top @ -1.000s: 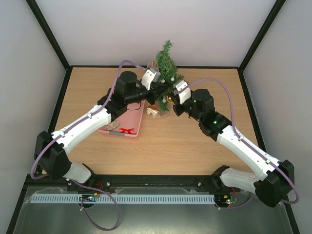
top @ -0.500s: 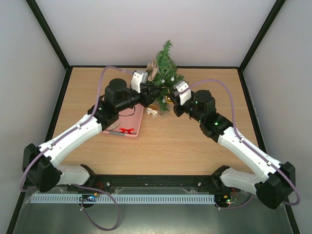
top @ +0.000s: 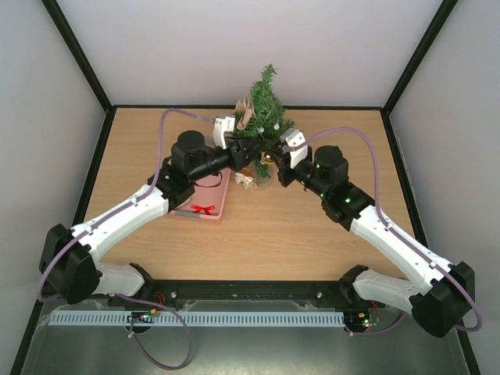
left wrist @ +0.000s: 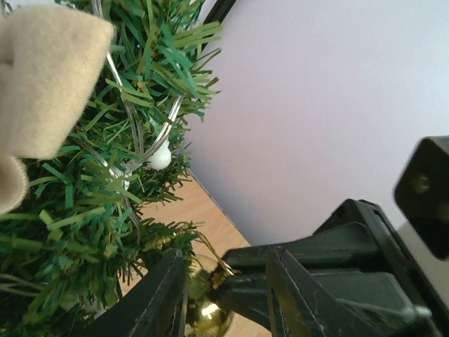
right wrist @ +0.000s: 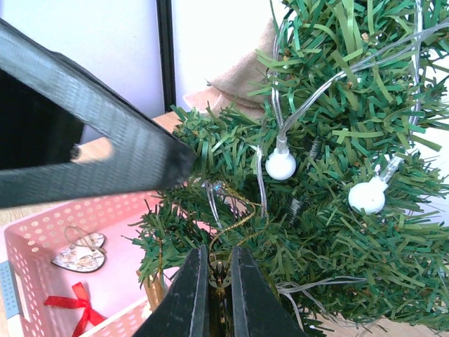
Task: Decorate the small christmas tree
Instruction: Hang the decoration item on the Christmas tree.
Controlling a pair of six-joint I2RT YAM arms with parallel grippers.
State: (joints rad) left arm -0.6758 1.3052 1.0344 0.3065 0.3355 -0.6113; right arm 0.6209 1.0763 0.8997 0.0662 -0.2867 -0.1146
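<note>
Right fingers (right wrist: pixel 193 295) are clenched on the gold loop (right wrist: pixel 235 210) of the gold bauble (left wrist: pixel 203 309), holding it among the lower branches, I judge so that it can hook on. My left fingers (left wrist: pixel 165 295) stand parted, gripping nothing, with that bauble showing between them. Both reach into the small christmas tree (top: pixel 266 117), which stands far back on the desk (top: pixel 312 226), just beside the pink basket (top: pixel 205 209). A second ago the left fingers were clenched; they have since released, and that wrist has backed off leftward.
</note>
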